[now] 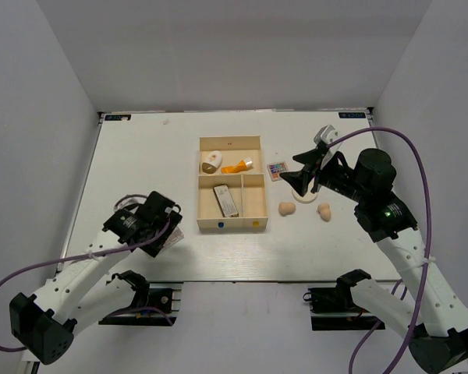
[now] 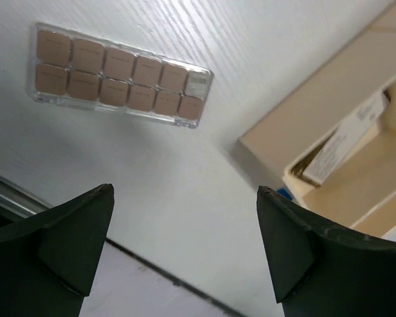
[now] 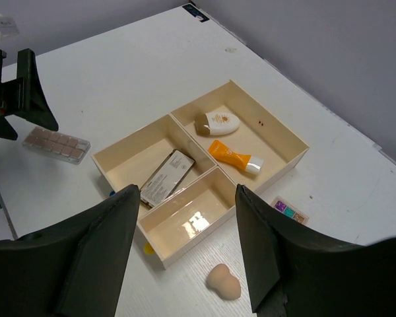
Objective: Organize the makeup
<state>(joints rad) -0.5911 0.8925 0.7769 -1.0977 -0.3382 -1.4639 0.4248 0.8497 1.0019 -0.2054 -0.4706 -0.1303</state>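
The left fingers are hanging wide open and empty just short of the brown palette, which is lying on the desk left of the wooden tray, its long axis spanning their gap.

From here I see a white table boxed in by plain pale walls. Near its middle sits a pale wooden tray, with one wide compartment toward the far edge and two narrower ones toward the near edge. Its near wall carries a blue dot and a yellow dot. A small blue label marks the far left corner.
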